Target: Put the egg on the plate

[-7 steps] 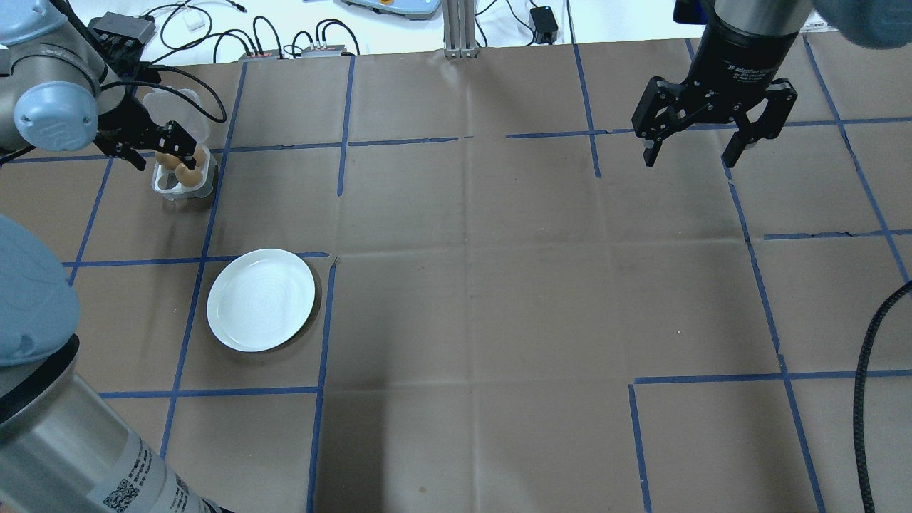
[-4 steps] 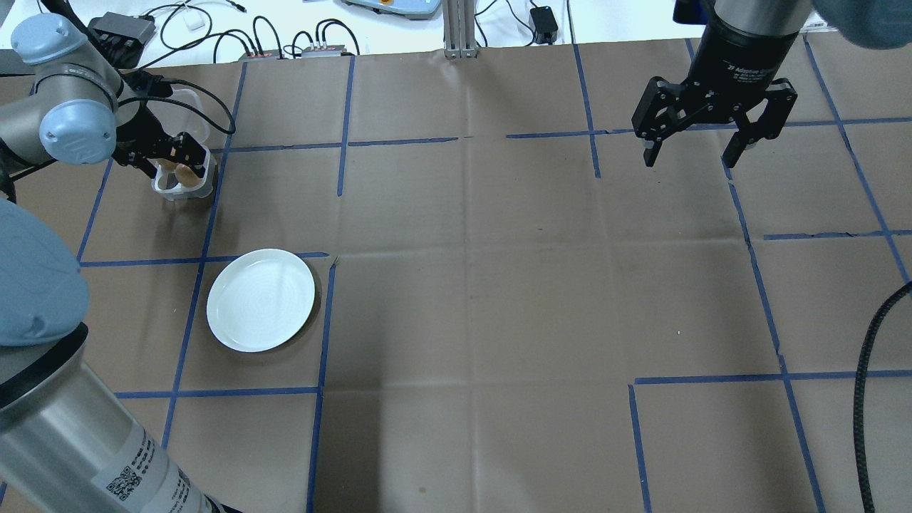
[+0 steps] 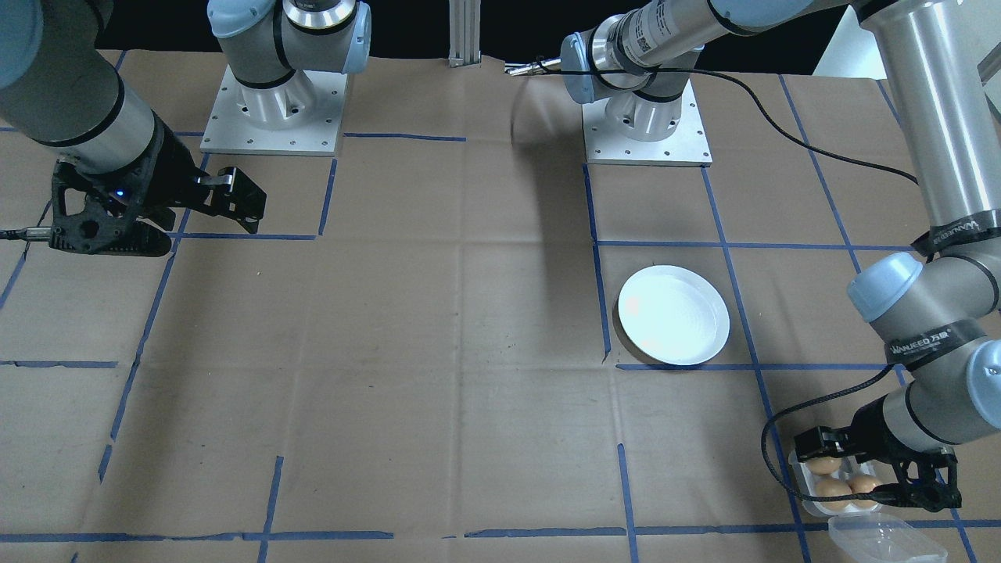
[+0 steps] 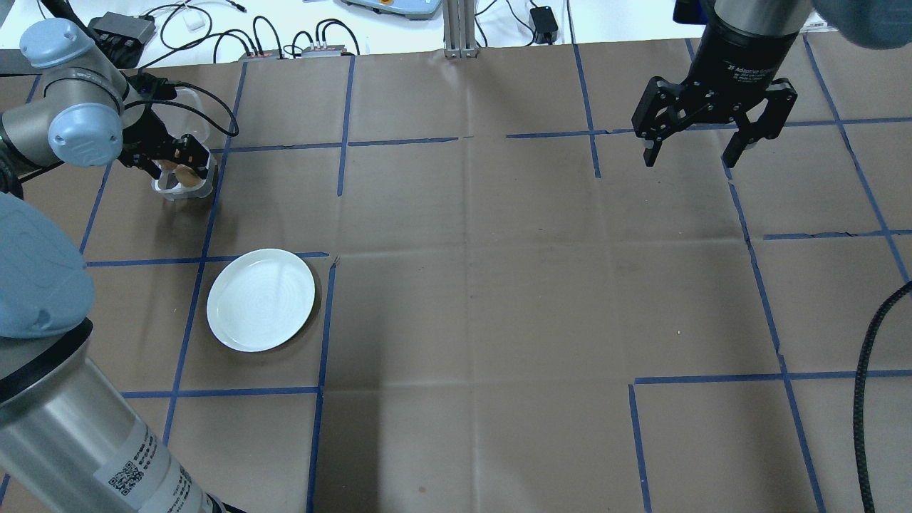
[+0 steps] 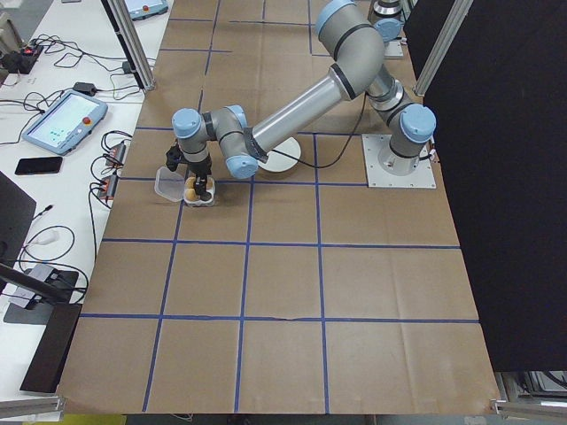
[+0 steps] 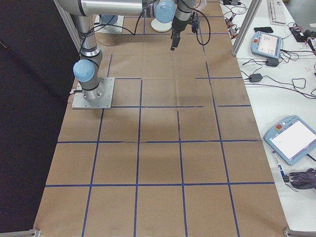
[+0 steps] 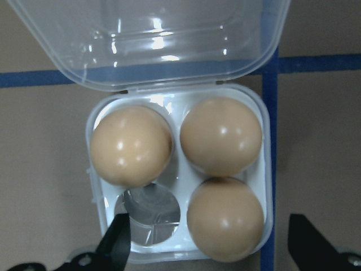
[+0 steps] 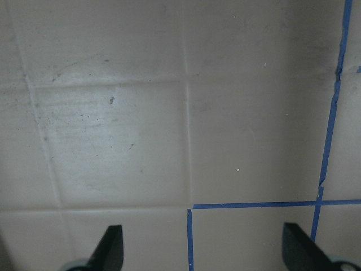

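The left gripper (image 7: pixel 206 248) hung wide open straight above the near egg (image 7: pixel 225 219); the plate (image 4: pixel 261 299) lay nearby.

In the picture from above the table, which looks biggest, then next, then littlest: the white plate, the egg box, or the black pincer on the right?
1. Right pincer: spread open, looks widest, but it sits nearer the camera, so that is unsure.
2. Plate.
3. Egg box: littlest, partly hidden by the left pincer.

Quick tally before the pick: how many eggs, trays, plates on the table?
Eggs: 3
Egg tray, lid open, one hole empty: 1
Plate, bare: 1
Total: 5
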